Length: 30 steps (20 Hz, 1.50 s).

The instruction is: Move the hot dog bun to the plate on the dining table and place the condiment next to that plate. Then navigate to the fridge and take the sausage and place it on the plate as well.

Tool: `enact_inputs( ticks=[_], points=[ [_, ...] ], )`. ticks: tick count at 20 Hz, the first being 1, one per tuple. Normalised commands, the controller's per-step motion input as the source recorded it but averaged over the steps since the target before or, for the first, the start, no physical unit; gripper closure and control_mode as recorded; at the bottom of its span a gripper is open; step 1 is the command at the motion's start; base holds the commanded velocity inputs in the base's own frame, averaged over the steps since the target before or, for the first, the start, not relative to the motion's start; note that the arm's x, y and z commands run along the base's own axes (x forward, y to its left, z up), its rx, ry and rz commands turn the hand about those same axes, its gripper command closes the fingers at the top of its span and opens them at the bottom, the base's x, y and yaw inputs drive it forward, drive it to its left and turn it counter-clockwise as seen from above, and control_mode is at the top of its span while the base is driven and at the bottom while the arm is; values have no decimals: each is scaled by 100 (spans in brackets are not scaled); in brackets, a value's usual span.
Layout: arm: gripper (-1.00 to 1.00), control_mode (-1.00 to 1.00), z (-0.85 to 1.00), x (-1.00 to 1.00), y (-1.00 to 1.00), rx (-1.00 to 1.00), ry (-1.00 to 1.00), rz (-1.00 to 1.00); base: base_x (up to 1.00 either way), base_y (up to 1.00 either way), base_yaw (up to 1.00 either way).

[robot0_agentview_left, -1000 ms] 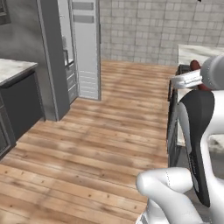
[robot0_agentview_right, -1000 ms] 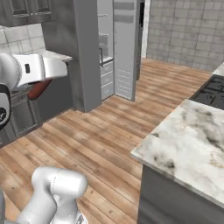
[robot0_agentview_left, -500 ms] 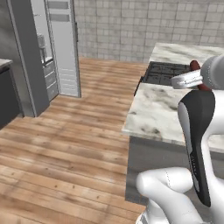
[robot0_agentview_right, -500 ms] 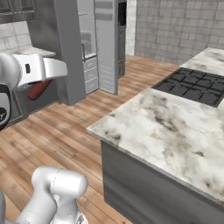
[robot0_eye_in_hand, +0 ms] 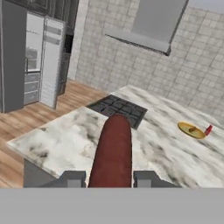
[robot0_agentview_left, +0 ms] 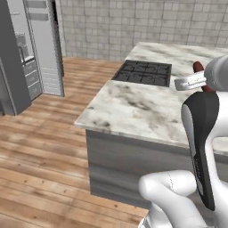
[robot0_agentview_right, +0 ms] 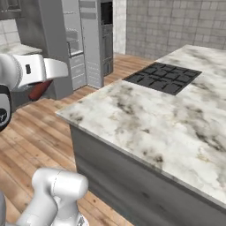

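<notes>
Tool [robot0_eye_in_hand: 110, 178] clamped on sausage [robot0_eye_in_hand: 112, 151], w/ plate [robot0_eye_in_hand: 191, 130] & condiment [robot0_eye_in_hand: 208, 129] far across dining table [robot0_eye_in_hand: 65, 140].

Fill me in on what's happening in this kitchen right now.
The white robot arm's tool is shut on a small reddish-brown sausage, held up in the air beside the near corner of the marble-topped dining island. At the island's far end sit a round yellow plate and, beside it, a small red bottle. The pale grey fridge stands off to the left.
</notes>
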Motion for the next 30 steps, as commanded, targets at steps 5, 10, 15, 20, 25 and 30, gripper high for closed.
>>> enact_inputs(
  ticks=[5, 10, 15, 20, 25, 30],
  points=[
    [100, 100, 0, 0, 0, 0, 0, 0, -46, -100, 0],
    [100, 100, 0, 0, 0, 0, 0, 0, -45, -100, 0],
    [100, 100, 0, 0, 0, 0, 0, 0, -43, -100, 0],
    [100, 100, 0, 0, 0, 0, 0, 0, -32, -100, 0],
    [100, 100, 0, 0, 0, 0, 0, 0, -24, -100, 0],
    [100, 100, 0, 0, 0, 0, 0, 0, -17, -100, 0]
  ],
)
